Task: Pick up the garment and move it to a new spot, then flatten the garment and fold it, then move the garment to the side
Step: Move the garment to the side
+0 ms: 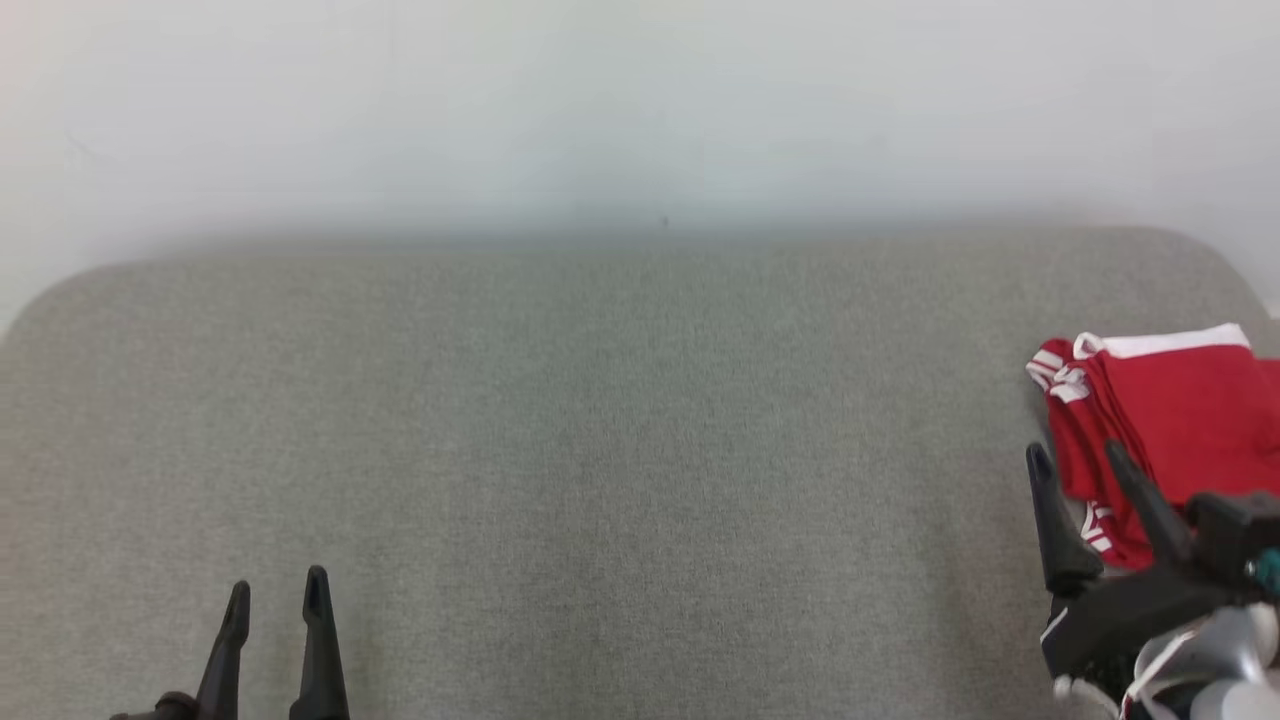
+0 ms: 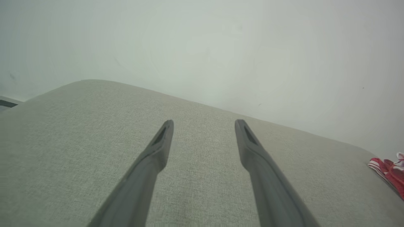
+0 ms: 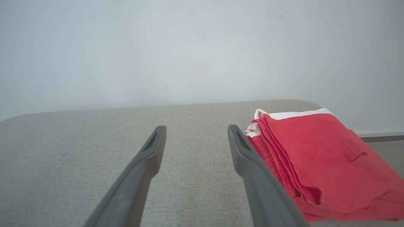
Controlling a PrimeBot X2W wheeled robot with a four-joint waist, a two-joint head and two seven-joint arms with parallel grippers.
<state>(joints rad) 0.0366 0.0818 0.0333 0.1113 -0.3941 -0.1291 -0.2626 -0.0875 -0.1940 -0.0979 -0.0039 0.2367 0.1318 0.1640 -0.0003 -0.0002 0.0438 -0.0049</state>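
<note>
The folded red garment (image 1: 1180,420) with white trim lies flat at the right side of the grey upholstered surface (image 1: 600,450), near its rounded far right corner. In the head view the picture's right border cuts off the garment's right part. Its stacked fold edges face left, toward the open middle.

The right gripper (image 1: 1078,455) stands with its jaws spread wide and holds nothing. In the right wrist view its right finger (image 3: 252,164) runs just beside the garment's (image 3: 325,157) left edge; whether they touch cannot be told.

The left gripper (image 1: 277,585) is low at the near left, jaws likewise apart and empty, well apart from the garment, which shows small at the far right in its wrist view (image 2: 389,176).

Between the two grippers the grey cloth runs bare to the far edge, where a pale wall (image 1: 640,100) rises. The far left corner is rounded too.
</note>
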